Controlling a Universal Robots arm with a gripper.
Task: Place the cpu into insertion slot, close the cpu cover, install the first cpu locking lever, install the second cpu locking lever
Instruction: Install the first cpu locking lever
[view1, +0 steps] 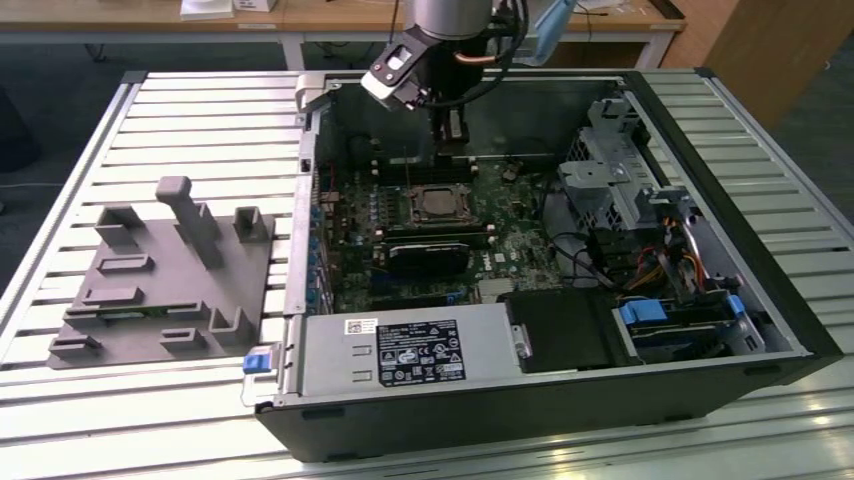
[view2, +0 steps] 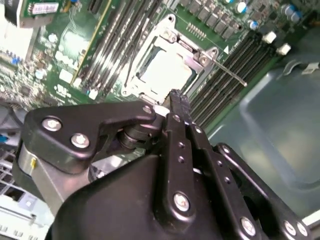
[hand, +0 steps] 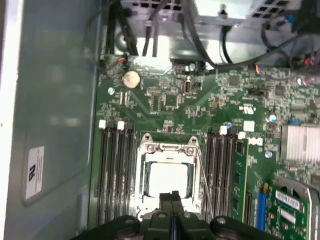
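The cpu (hand: 169, 180) lies with its pale metal face up in the insertion slot (view1: 437, 205) on the green motherboard, and also appears in the second wrist view (view2: 167, 67). The silvery cpu cover (hand: 165, 148) lies flat around it, framing the chip. One thin wire locking lever (hand: 204, 185) runs along the socket's side and angles away from it, seen too in the second wrist view (view2: 230, 72). My gripper (hand: 172, 197) hovers just above the socket's edge with its black fingers (view2: 178, 102) pressed together and nothing between them. In the exterior view the gripper (view1: 451, 150) hangs over the board behind the socket.
Long black memory slots (hand: 114, 170) flank the socket on both sides. The open computer case holds a power supply (view1: 400, 355), a drive cage (view1: 627, 170) and cable bundles (view1: 667, 260). A grey fixture (view1: 160, 270) sits on the slatted table at the exterior view's left.
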